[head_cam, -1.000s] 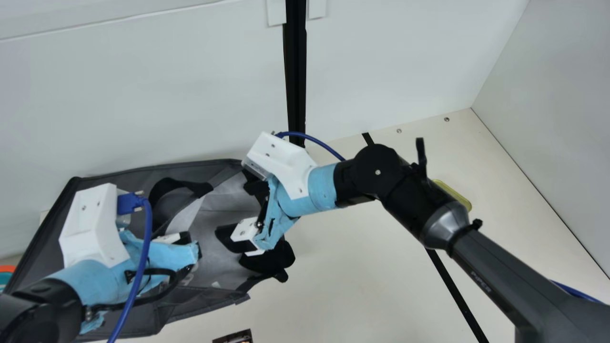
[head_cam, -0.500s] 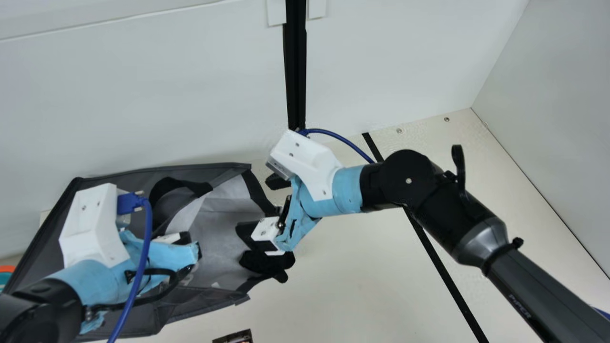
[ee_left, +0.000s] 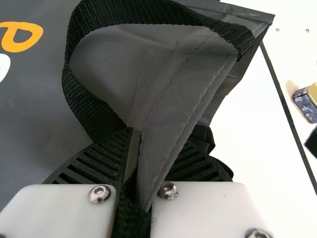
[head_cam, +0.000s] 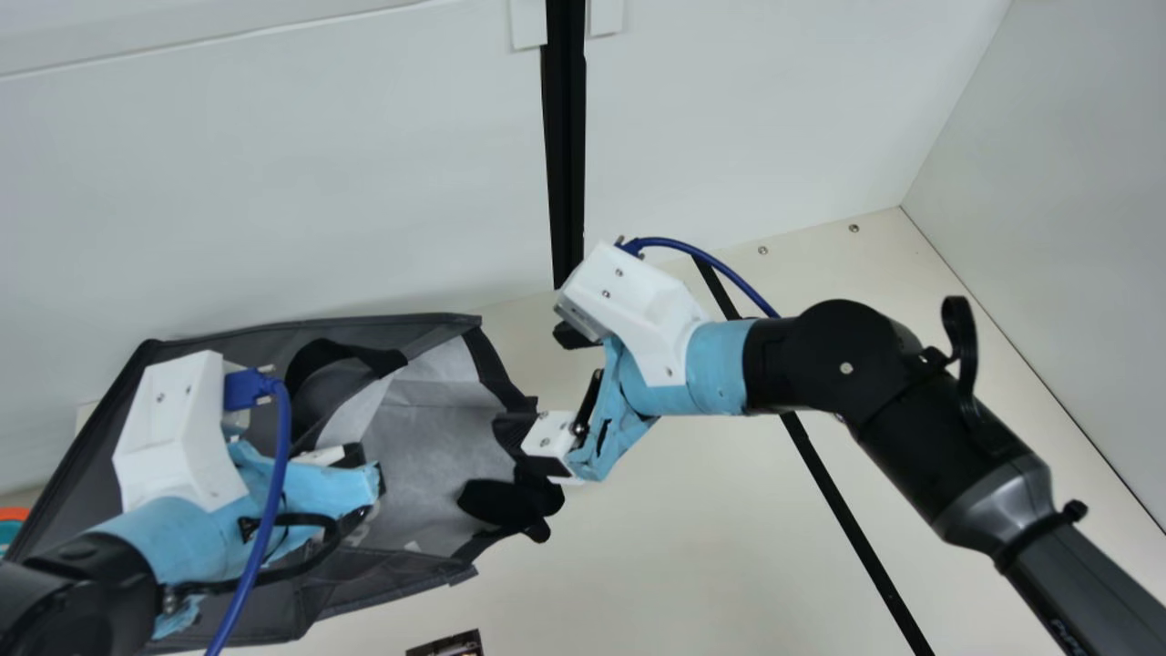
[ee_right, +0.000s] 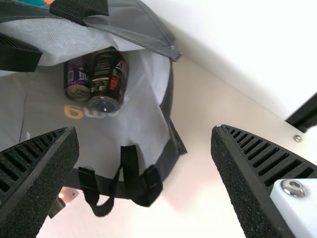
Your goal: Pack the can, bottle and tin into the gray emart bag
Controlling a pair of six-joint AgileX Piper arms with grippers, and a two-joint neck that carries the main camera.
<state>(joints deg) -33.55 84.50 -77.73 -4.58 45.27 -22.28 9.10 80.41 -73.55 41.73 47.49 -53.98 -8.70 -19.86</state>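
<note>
Gray emart bag (head_cam: 414, 456) lies on the counter (head_cam: 692, 538), its mouth toward the right arm. The left end effector (head_cam: 369, 470) is closed on the bag's edge, pinching a fold of gray fabric together with part of a black handle (ee_left: 74, 89). The right end effector (head_cam: 536, 383) is open, its fingers wide apart with nothing between them, at the bag's mouth. Inside the bag, the right wrist view shows a purple can (ee_right: 78, 77) just beside a black container (ee_right: 108, 77); whether that one is a can or a bottle, I cannot tell. The tin (ee_left: 307, 104) sits on the counter outside the bag, well apart from it, beyond a black strip (ee_left: 283, 99). At the main view's bottom edge lies a dark item (head_cam: 446, 645), partly cut off.
</note>
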